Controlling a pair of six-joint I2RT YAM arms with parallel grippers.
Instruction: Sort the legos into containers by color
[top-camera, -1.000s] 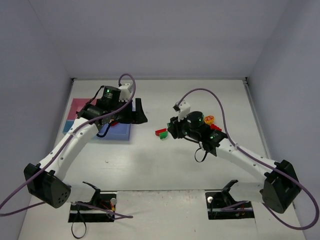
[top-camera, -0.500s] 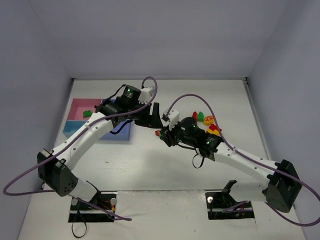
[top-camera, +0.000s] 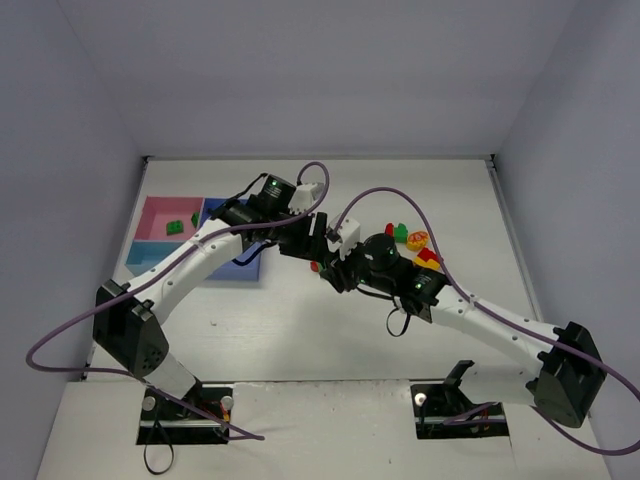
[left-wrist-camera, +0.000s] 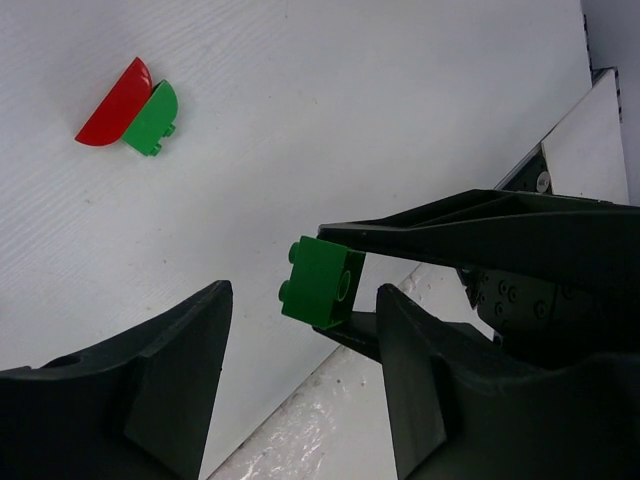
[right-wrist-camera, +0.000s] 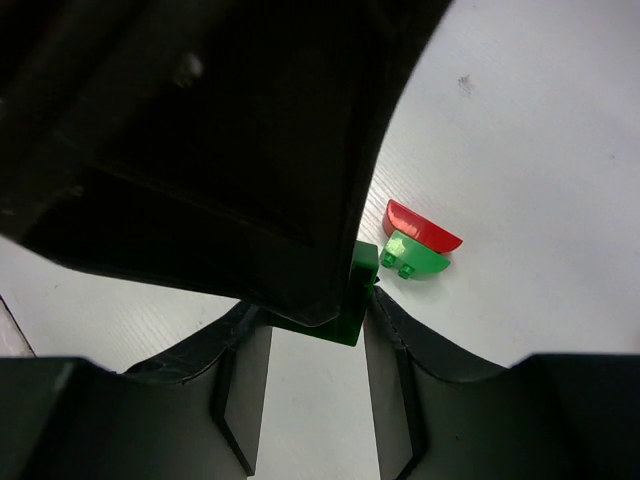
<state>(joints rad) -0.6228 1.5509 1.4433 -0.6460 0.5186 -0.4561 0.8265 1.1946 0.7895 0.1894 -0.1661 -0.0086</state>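
Observation:
My right gripper (right-wrist-camera: 312, 320) is shut on a blocky green lego brick (right-wrist-camera: 352, 292) and holds it above the table. My left gripper (left-wrist-camera: 300, 370) is open, its fingers on either side of and just short of that brick (left-wrist-camera: 322, 282), not touching it. In the top view the two grippers meet mid-table, left (top-camera: 318, 240) and right (top-camera: 335, 262). A rounded red lego (left-wrist-camera: 115, 102) and a rounded green lego (left-wrist-camera: 155, 118) lie together on the table. The joined trays stand at the left: pink (top-camera: 158, 212), blue (top-camera: 240, 268), light blue (top-camera: 145, 256). A green brick (top-camera: 173, 227) lies in the pink tray.
A small pile of red, green and yellow legos (top-camera: 412, 242) lies on the table right of the grippers. The left gripper's dark body fills the top of the right wrist view. Walls close the table at the back and both sides.
My left arm swung right, from over the trays to the table's middle. My right gripper moved left with the green brick, so both grippers now meet.

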